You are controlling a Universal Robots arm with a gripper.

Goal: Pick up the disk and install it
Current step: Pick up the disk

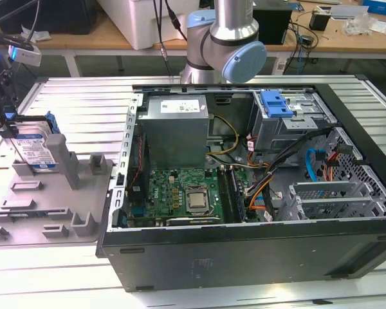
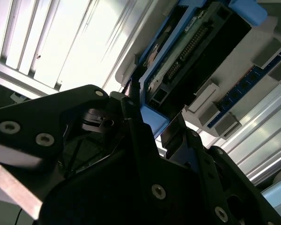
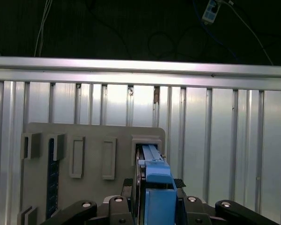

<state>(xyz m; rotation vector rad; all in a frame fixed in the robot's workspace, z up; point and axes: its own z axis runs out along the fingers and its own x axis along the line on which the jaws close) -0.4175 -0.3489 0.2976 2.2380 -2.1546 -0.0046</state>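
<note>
Risks first. At the worktop's (image 1: 83,96) left edge in the exterior view, the gripper (image 1: 8,122) is seen clamped on the top edge of the disk (image 1: 35,149), which stands upright in a slot of the grey stand (image 1: 58,206). The hold is taken on the disk and its blue plastic carrier together, w/ narrow fingers (image 2: 136,131). Smooth plastic could slip or twist if pulled off-axis, and the disk could be jammed vs. the slot walls or dropped. No fastening of the stand can be made out, so it might be dragged up too.

Toward the middle & right, the open PC case (image 1: 244,264) is crowded. Loose cables (image 1: 270,174) are draped beside the drive cage (image 1: 296,122), so a snag is judged likely if a low approach is made. The blue bracket (image 1: 275,103) atop the cage could also be struck.

Materials:
- disk: flat, rectangular, rigid silver metal, white-and-blue label
- stand: matte grey, blocky, w/ posts & pockets
- worktop: ribbed bright aluminium
- case: dark sheet metal
- cage: grey sheet metal
</note>
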